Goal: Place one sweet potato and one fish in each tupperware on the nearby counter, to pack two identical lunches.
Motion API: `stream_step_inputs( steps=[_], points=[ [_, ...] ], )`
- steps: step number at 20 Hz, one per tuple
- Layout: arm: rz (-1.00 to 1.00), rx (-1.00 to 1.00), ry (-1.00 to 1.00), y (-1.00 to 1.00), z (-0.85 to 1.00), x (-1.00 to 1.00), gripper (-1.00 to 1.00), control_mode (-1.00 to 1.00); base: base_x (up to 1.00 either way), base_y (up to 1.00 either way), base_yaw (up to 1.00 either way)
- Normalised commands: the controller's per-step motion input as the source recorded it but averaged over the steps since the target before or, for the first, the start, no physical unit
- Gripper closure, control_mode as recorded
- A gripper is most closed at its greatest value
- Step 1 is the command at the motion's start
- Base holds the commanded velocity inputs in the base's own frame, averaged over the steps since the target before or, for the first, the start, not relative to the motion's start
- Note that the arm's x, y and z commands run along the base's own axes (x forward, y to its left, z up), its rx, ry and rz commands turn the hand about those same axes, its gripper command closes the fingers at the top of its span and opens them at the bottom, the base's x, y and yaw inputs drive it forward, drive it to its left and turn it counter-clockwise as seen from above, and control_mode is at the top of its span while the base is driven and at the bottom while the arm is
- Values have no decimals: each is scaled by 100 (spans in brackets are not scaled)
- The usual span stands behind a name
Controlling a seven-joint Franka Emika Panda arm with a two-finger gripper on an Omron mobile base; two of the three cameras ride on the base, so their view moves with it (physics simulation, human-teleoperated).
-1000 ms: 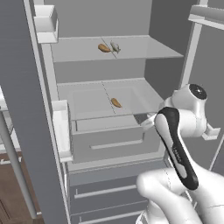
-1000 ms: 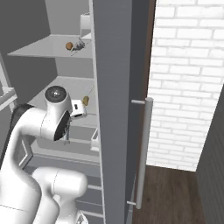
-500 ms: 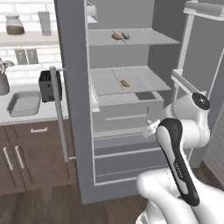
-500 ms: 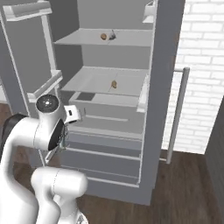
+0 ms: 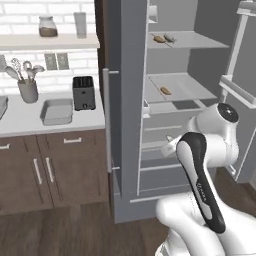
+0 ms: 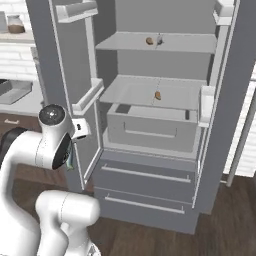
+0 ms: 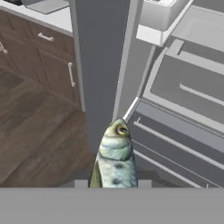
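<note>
My gripper (image 7: 113, 183) is shut on a grey-green fish (image 7: 114, 156) whose head points away from the hand. The hand hangs low in front of the open fridge, beside its left door edge. In the right base view the fish (image 6: 70, 159) peeks out under the hand. A pale grey tupperware (image 5: 56, 111) sits on the off-white counter (image 5: 20, 122) to the left. On the fridge's top shelf lie a sweet potato (image 5: 159, 38) and another fish (image 5: 170, 38). A second sweet potato (image 5: 165, 90) rests on the middle shelf.
A black toaster (image 5: 83, 92) stands right of the tupperware, and a utensil holder (image 5: 28, 90) to its left. The open fridge door (image 5: 122, 95) stands between hand and counter. Dark brown cabinets (image 5: 45, 170) sit below. Jars line a wall shelf (image 5: 47, 42).
The base has backed away from the fridge and swung left, so the counter, toaster and tupperware have come into view. The fish stays gripped.
</note>
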Motion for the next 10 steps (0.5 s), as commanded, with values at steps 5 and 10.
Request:
stream_step_inputs(
  steps=[5, 10],
  points=[
    [0, 0, 0, 0, 0, 0, 100, 100, 23, 100, 22],
    [0, 0, 0, 0, 0, 0, 100, 100, 5, 97, 68]
  ],
)
